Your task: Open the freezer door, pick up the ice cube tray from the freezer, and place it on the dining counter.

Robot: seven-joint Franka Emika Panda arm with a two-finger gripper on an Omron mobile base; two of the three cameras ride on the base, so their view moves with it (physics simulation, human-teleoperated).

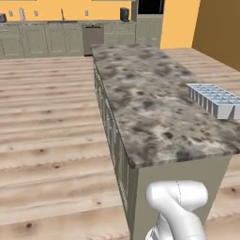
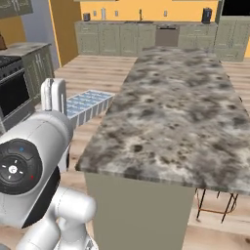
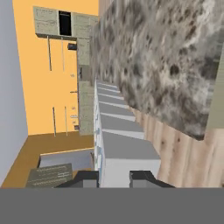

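Observation:
My gripper (image 3: pixel 114 179) is shut on one end of the ice cube tray (image 3: pixel 117 131), a pale blue-grey tray with square compartments that stretches away from the fingers (image 3: pixel 84 178). The tray (image 2: pixel 88 106) hangs in the air just off the near corner of the dining counter (image 2: pixel 180 112), at about the height of its top. Wood floor lies under it, not granite. From the left base the tray (image 1: pixel 216 99) shows at the right edge, in front of the mottled granite top (image 1: pixel 145 103). The freezer and its door are out of view.
A black stove (image 2: pixel 13 93) stands to the left, close to the arm. Grey-green wall cabinets (image 1: pixel 42 40) with a dishwasher (image 1: pixel 93 38) run along the far orange wall. Stool legs (image 2: pixel 215 205) show under the counter's right side. Open wood floor (image 1: pixel 47 122) lies left of the island.

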